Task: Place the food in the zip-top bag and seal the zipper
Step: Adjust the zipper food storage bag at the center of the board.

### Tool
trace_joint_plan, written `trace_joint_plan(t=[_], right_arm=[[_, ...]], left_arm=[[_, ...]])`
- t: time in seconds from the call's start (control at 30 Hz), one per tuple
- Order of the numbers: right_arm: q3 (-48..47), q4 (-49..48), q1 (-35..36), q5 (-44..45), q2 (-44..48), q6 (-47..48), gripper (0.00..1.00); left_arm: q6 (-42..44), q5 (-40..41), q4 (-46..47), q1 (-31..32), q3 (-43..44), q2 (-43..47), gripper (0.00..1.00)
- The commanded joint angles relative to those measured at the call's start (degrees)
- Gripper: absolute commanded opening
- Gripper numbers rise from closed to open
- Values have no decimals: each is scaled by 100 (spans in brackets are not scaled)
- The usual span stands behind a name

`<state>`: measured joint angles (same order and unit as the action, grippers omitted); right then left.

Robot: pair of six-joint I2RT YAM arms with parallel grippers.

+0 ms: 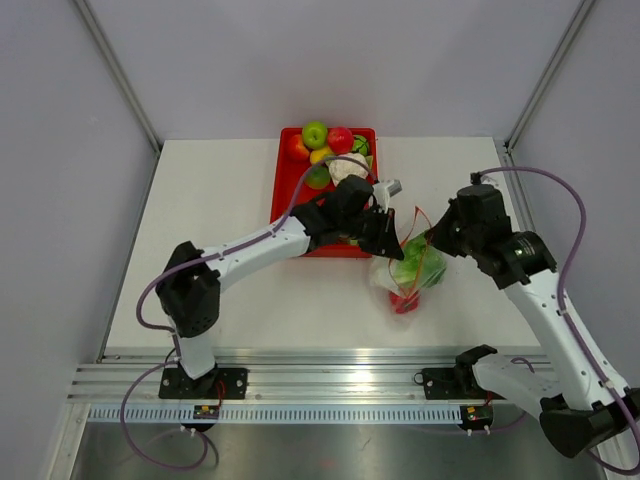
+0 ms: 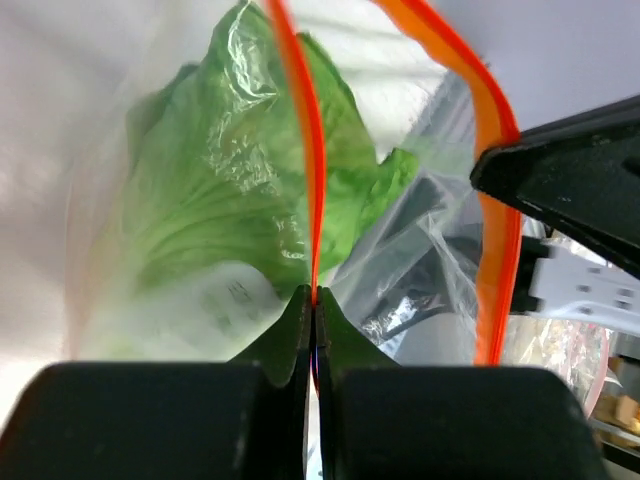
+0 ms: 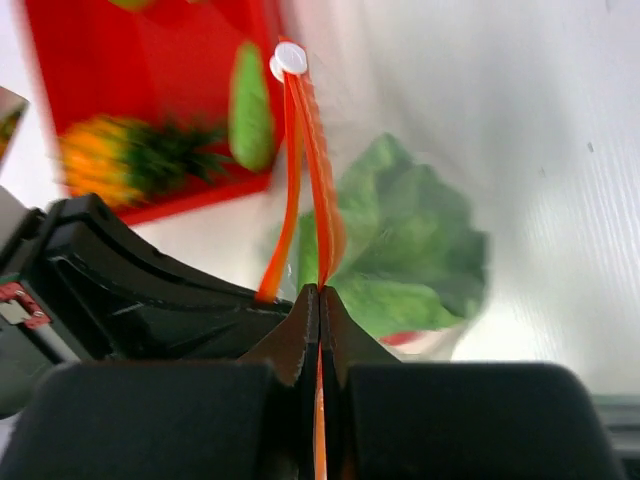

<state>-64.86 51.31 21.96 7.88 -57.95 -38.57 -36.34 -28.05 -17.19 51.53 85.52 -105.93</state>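
The clear zip-top bag [image 1: 400,275] hangs between my two grippers just right of the tray, its mouth parted. Inside it are the leafy green lettuce [image 1: 418,265] [image 2: 250,180] [image 3: 410,250] and, under it, a red round piece [image 1: 404,300] [image 3: 405,338]. My left gripper [image 1: 387,236] [image 2: 315,295] is shut on one orange-red strip of the zipper [image 2: 300,130]. The other strip [image 2: 495,200] runs to my right gripper [image 1: 432,238] [image 3: 320,290], which is shut on the zipper [image 3: 312,150]. A white end piece [image 3: 290,58] sits at the zipper's far end. A short green piece [image 3: 250,120] lies in the tray.
The red tray [image 1: 285,190] [image 3: 150,60] at the back centre holds a green apple [image 1: 315,133], a red apple [image 1: 340,138], a white cauliflower [image 1: 348,165] and an orange pineapple [image 3: 110,160]. The left arm's black wrist [image 3: 120,290] is close beside my right gripper.
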Motion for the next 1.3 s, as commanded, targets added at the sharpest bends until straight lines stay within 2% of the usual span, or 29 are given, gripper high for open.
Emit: trace_joint_plan(t=[0.0, 0.1, 0.2, 0.27, 0.33, 0.53, 0.7, 0.83, 0.97, 1.27], right_arm=[[-1019, -200, -7, 3, 399, 69, 0], [-898, -253, -7, 56, 539, 34, 0], [-169, -384, -7, 82, 575, -89, 0], [488, -516, 2, 82, 522, -212, 0], [711, -456, -7, 126, 408, -309, 0], [256, -183, 2, 582, 627, -169, 0], [-27, -33, -7, 662, 768, -204, 0], [429, -112, -7, 619, 751, -344, 0], [492, -165, -16, 443, 812, -476, 0], [-44, 186, -7, 329, 917, -257, 0]], left_arm=[[303, 72, 119, 15, 782, 1003, 0], [180, 81, 390, 15, 450, 1039, 0], [-84, -68, 812, 15, -139, 680, 0], [-198, -209, 954, 15, -359, 276, 0], [-277, -375, 989, 15, -352, 117, 0], [74, -219, 603, -46, 149, 774, 0], [-31, -253, 830, -169, -96, 1267, 0], [-329, -480, 1234, -161, -640, 952, 0], [-479, -605, 1385, -90, -720, 600, 0], [-76, -254, 849, -73, -255, 714, 0]])
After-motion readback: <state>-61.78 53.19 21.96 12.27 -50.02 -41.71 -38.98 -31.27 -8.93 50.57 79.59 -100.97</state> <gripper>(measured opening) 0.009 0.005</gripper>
